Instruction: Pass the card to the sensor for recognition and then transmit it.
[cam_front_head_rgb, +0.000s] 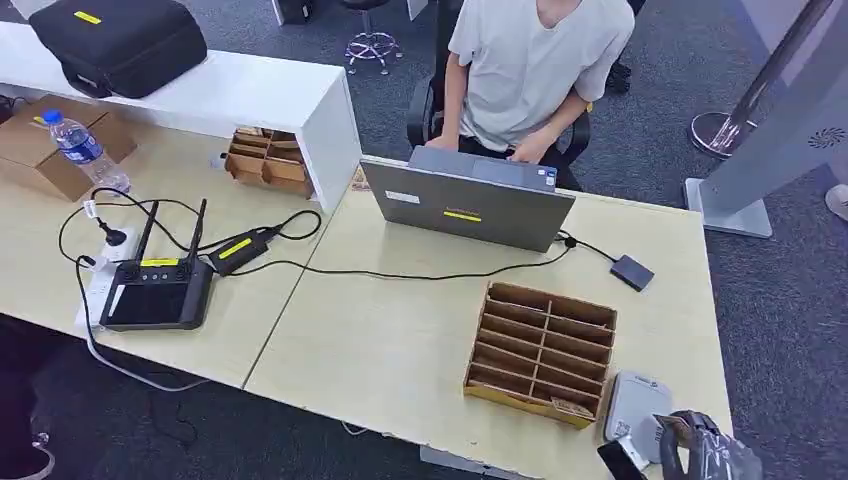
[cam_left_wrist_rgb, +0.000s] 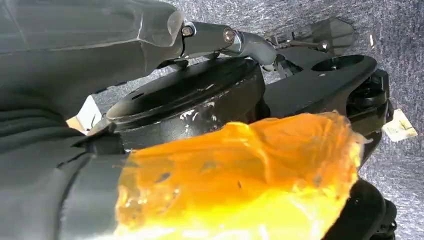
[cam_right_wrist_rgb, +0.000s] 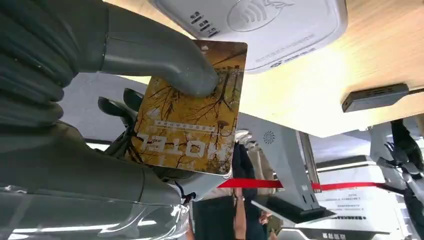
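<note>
My right hand (cam_front_head_rgb: 700, 447) sits at the table's near right corner and pinches a brown hotel card (cam_right_wrist_rgb: 192, 112) between its thumb (cam_right_wrist_rgb: 165, 62) and fingers. In the head view the card (cam_front_head_rgb: 622, 459) looks like a small brown piece at the hand's fingertips. The white card sensor (cam_front_head_rgb: 636, 402) lies on the table right beside the card; in the right wrist view the card's top edge overlaps the sensor's edge. My left hand (cam_left_wrist_rgb: 75, 100) hangs over grey carpet, and its fingers are hidden behind an orange blur.
A brown cardboard divider tray (cam_front_head_rgb: 541, 350) stands left of the sensor. A person sits behind a grey laptop (cam_front_head_rgb: 467, 203) at the far edge. A small black box (cam_front_head_rgb: 632, 272) on a cable lies right of the laptop. A remote controller (cam_front_head_rgb: 157, 290) and bottle (cam_front_head_rgb: 85, 150) sit far left.
</note>
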